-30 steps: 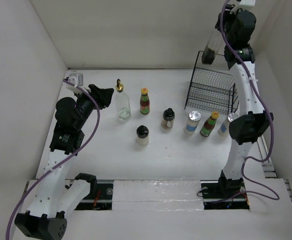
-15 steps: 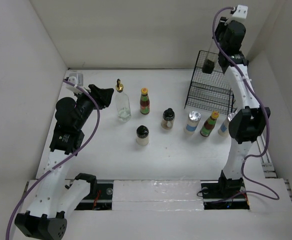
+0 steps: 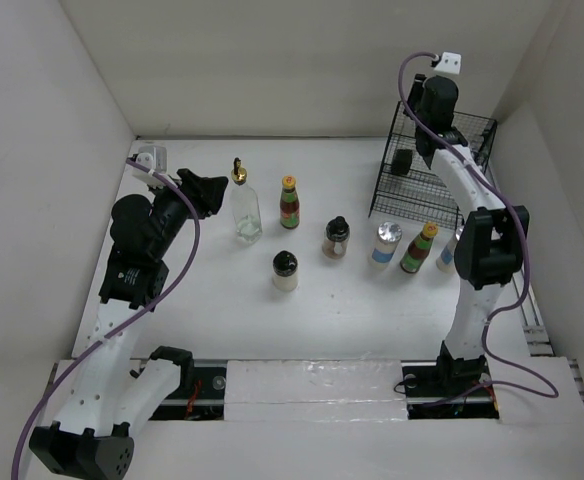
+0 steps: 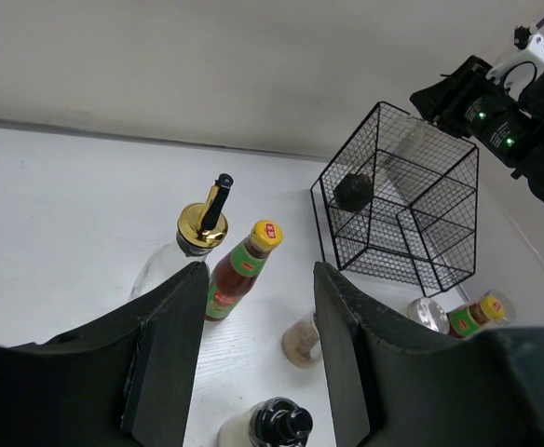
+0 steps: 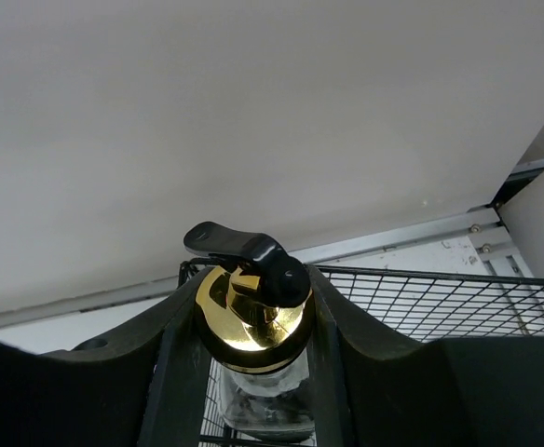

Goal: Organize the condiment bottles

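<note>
My right gripper [image 3: 422, 95] is shut on the gold cap of a clear glass bottle [image 5: 253, 321] with a black spout. It holds the bottle upright, with the dark base [image 4: 354, 189] down at the floor of the black wire basket [image 3: 442, 175]. My left gripper [image 3: 208, 190] hangs open and empty at the left, apart from the bottles. On the table stand a gold-spout glass bottle [image 3: 244, 208], a yellow-capped sauce [image 3: 290, 204], two black-capped jars [image 3: 336, 238] [image 3: 285, 271], a shaker [image 3: 386, 243] and a second sauce [image 3: 419, 248].
The basket stands at the back right against the walls. White walls close in the table on the left, back and right. Another shaker [image 3: 447, 252] is half hidden behind my right arm's elbow [image 3: 484, 250]. The bottles form a loose row across the table's middle.
My right arm has come down and forward, bringing the held bottle from above the basket down to its floor. The left arm and the standing bottles have not moved.
</note>
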Motion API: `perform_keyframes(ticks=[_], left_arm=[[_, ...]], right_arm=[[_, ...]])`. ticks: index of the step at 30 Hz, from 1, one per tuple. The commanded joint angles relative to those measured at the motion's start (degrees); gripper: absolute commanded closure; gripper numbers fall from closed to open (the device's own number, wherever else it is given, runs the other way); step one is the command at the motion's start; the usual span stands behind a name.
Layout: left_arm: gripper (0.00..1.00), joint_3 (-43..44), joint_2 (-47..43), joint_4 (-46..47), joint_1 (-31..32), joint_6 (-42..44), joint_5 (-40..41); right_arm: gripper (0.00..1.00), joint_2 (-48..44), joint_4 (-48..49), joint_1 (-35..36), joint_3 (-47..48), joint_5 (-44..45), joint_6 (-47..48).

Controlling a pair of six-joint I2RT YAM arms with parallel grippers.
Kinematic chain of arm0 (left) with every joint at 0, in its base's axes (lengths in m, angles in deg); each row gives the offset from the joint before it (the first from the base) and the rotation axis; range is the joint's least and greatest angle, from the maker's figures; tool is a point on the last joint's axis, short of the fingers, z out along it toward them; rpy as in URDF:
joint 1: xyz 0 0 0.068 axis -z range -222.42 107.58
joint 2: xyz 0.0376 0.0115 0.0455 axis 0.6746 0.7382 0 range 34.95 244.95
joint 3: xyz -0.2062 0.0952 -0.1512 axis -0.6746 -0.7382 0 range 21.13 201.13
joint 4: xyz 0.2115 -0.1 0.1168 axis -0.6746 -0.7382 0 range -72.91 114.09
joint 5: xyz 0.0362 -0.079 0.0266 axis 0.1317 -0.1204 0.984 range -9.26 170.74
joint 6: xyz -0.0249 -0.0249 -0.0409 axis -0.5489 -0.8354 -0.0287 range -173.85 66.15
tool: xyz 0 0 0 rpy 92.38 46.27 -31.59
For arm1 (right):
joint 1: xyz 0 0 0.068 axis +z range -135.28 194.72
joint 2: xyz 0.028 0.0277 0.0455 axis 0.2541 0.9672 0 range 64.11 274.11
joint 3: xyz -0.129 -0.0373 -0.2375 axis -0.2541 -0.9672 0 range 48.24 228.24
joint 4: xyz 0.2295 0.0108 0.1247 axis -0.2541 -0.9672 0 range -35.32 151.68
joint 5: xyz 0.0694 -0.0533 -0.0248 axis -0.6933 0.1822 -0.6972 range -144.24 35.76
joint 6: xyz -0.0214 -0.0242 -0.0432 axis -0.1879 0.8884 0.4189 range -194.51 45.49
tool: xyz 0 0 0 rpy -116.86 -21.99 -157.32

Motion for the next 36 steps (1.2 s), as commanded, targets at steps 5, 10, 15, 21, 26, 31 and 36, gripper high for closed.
perform_keyframes(ticks=[5, 10, 15, 21, 26, 31, 36], left_arm=[[0.55, 0.01, -0.77, 3.61, -0.08, -0.35, -1.07], [0.55, 0.01, -0.77, 3.09, -0.08, -0.35, -0.55], [0.55, 0.01, -0.77, 3.08, -0.08, -0.35, 0.07], [0.55, 0.01, -0.77, 2.56, -0.08, -0.88, 0.85], [0.58, 1.23, -0.77, -0.86, -0.08, -3.33, 8.56], [0.7, 1.15, -1.3, -2.46, -0.78, -5.8, 12.46], [0.87, 1.68, -1.3, -4.65, -1.31, -6.33, 16.68]], right_arm=[[0.67, -5.48, 9.74, 0.27, -2.41, -0.02, -3.33], [0.36, -8.29, 8.07, -0.26, -2.41, -1.33, -3.33], [0.23, -10.59, 5.35, -1.4, -0.14, -4.32, -2.28], [0.19, -14.09, 2.44, -1.93, 0.66, -9.15, -1.14], [0.92, -18.4, 2.44, 2.62, -3.37, -29.75, 1.67], [0.83, -19.99, 2.44, 12.82, -11.37, -43.25, 6.68], [0.28, -19.46, 3.23, 21.61, -16.38, -52.31, 10.64]])
